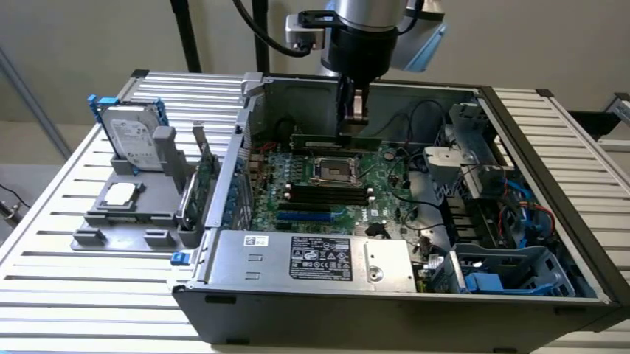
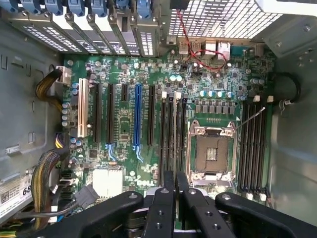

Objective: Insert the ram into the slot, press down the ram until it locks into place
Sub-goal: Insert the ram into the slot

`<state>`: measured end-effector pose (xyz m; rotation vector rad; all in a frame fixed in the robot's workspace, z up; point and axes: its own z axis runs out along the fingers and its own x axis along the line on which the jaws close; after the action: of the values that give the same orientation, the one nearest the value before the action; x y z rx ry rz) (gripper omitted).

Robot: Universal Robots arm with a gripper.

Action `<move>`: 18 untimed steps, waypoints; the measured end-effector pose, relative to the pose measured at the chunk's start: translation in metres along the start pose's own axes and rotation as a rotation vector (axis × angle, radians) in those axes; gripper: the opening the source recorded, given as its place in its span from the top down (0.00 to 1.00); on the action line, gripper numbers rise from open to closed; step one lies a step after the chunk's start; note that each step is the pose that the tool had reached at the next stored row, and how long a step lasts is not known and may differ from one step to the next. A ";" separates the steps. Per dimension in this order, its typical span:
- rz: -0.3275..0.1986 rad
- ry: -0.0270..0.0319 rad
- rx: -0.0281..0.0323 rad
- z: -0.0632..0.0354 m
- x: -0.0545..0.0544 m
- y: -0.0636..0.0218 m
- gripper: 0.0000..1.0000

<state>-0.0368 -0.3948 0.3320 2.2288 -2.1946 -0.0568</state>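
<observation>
The black fingers [image 1: 347, 110] are clenched on the top edge of the long, thin dark-green ram stick [image 1: 325, 139]. The ram hangs in the air well above the board of the open grey computer case [image 1: 394, 317], on the near side of the silver CPU socket [image 1: 333, 171] as the exterior view looks. In the wrist view the fingers [image 2: 162, 208] hang over a group of long black memory slots [image 2: 172, 134] next to that socket on the green motherboard [image 2: 124, 129]. As I judge it, the ram is still well above its slot. It is not yet seated, and the press-down and locking look not yet done. The nearer black slots [image 1: 325, 193] lie empty
</observation>
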 end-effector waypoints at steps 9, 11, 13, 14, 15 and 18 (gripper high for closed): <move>0.019 -0.0006 0.0004 0.0163 0.001 -0.0006 0.87; 0.019 -0.0006 0.0003 0.0200 0.001 -0.0007 0.87; 0.019 -0.0007 0.0004 0.0236 0.001 -0.0009 0.87; 0.019 -0.0007 0.0004 0.0254 0.001 -0.0009 0.87; 0.020 -0.0007 0.0004 0.0272 0.001 -0.0010 0.87; 0.020 0.0002 0.0005 0.0328 0.001 -0.0012 0.87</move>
<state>-0.0368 -0.3950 0.2992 2.2069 -2.2164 -0.0558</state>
